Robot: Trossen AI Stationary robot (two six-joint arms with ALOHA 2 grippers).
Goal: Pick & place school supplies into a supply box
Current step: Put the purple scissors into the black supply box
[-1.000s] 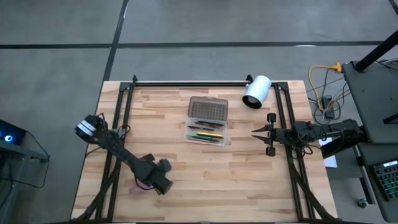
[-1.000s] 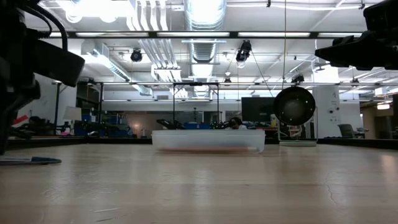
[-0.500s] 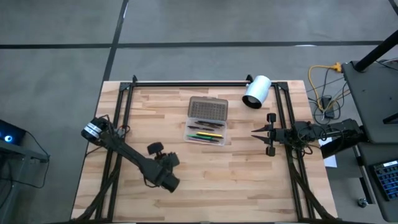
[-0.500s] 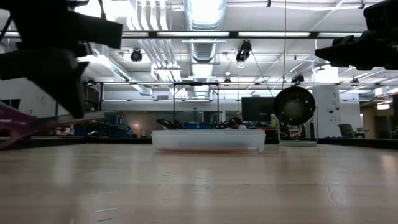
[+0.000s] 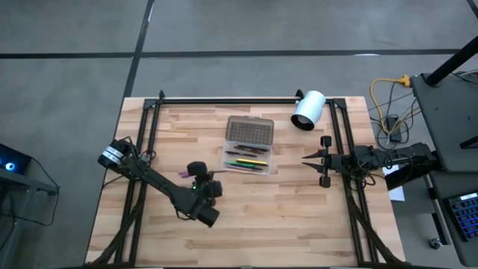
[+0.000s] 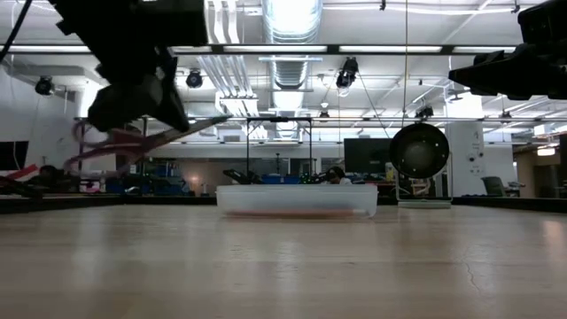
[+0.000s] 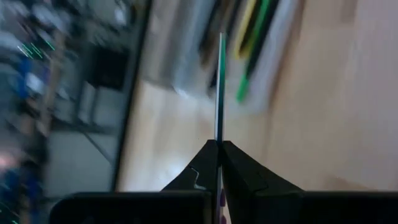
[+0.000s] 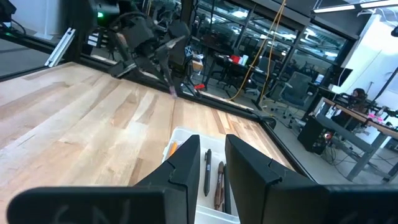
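Note:
My left gripper hangs over the table's near-left part, a short way from the supply box, and is shut on the purple-handled scissors. The supply box is a clear tray with its dotted grey-brown lid open toward the far edge. Several pens and pencils, green, yellow and dark, lie in the tray. My right gripper waits open at the table's right side, pointing at the box. My left gripper pinches the scissors between its two shut fingers, slanting down from above. The closed blades stick out edge-on past the fingertips toward the box, and the purple handles trail behind. The scissors are lifted clear, nearly level, with the tip slightly raised.
A white cylinder with a dark opening lies at the far right, beyond the box. Black frame rails run along the left, right and far edges. Bare wood stretches between the box and the near edge.
My left gripper, shut on the scissors, has risen from the table's near-left part and moved right and toward the far edge, nearer the box. The scissors have gone from table level to lifted clear, blades swinging toward the box.

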